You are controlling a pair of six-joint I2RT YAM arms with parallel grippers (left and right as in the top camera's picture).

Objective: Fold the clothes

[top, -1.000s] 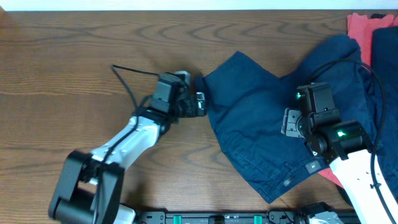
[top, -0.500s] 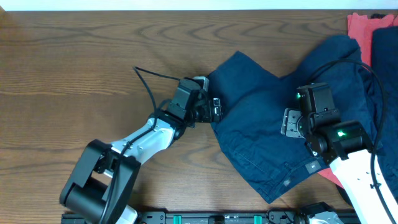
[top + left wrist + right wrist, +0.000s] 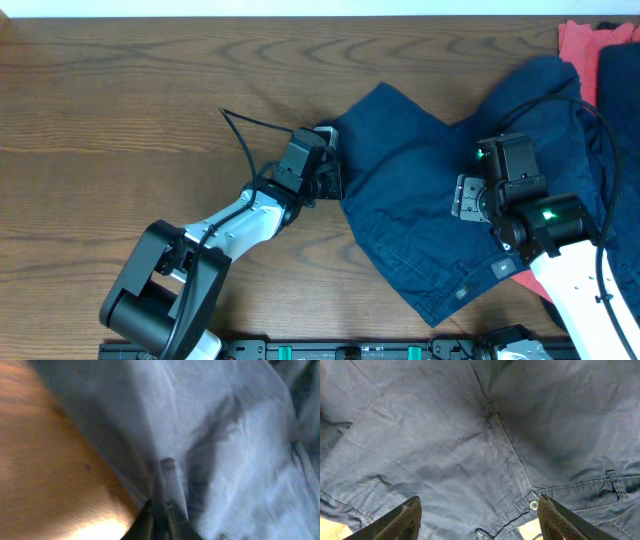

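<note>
Dark navy shorts (image 3: 410, 170) lie spread on the wooden table (image 3: 120, 120), right of centre. My left gripper (image 3: 333, 178) sits at their left hem, shut on the cloth edge. In the left wrist view a fold of the navy fabric (image 3: 220, 435) is pinched between the closed fingertips (image 3: 172, 510). My right gripper (image 3: 462, 197) hovers open over the shorts' right half. The right wrist view shows it (image 3: 479, 503) spread wide above the seam, with the waistband button (image 3: 534, 505) just inside the right finger.
A coral-red garment (image 3: 580, 45) lies at the back right corner, partly under more navy cloth (image 3: 622, 110) along the right edge. A black rail (image 3: 350, 350) runs along the front edge.
My left gripper moved right from the bare table to the shorts' left hem and closed on the cloth. The right arm stayed where it was.
</note>
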